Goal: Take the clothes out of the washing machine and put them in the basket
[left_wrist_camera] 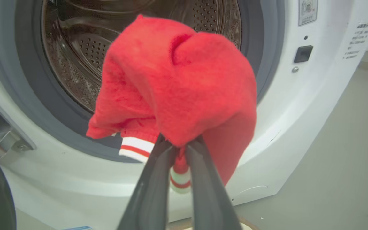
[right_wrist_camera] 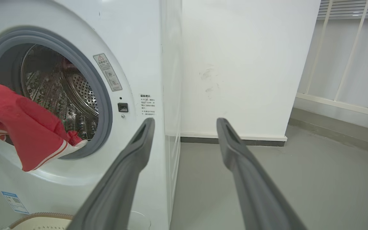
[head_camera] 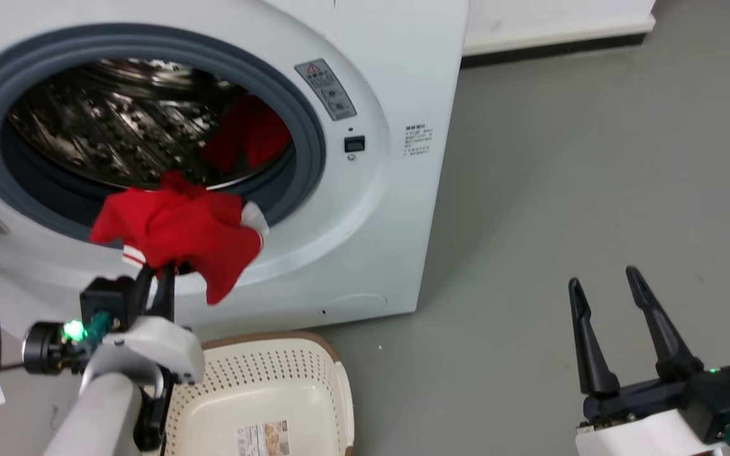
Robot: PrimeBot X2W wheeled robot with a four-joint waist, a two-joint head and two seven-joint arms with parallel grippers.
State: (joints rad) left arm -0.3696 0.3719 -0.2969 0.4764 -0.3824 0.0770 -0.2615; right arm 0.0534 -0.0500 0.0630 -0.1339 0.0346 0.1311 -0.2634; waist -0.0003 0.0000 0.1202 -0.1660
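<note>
Our left gripper (head_camera: 157, 273) is clamped on a red garment (head_camera: 181, 231) at the lower porthole rim of the washing machine (head_camera: 371, 209). We should draw it clear, then release it over the basket (head_camera: 263, 380) just below. Our right gripper (head_camera: 602, 277) hangs with its fingers apart. More red fabric (head_camera: 251, 130) lies in the drum (head_camera: 99, 120). We cannot read the warning sticker (head_camera: 327, 88) or the basket label (head_camera: 263, 437).

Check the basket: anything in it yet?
Empty where visible: the basket shows bare cream floor and its label sticker; the left forearm hides one corner. The red garment hangs from the left pincer.
</note>
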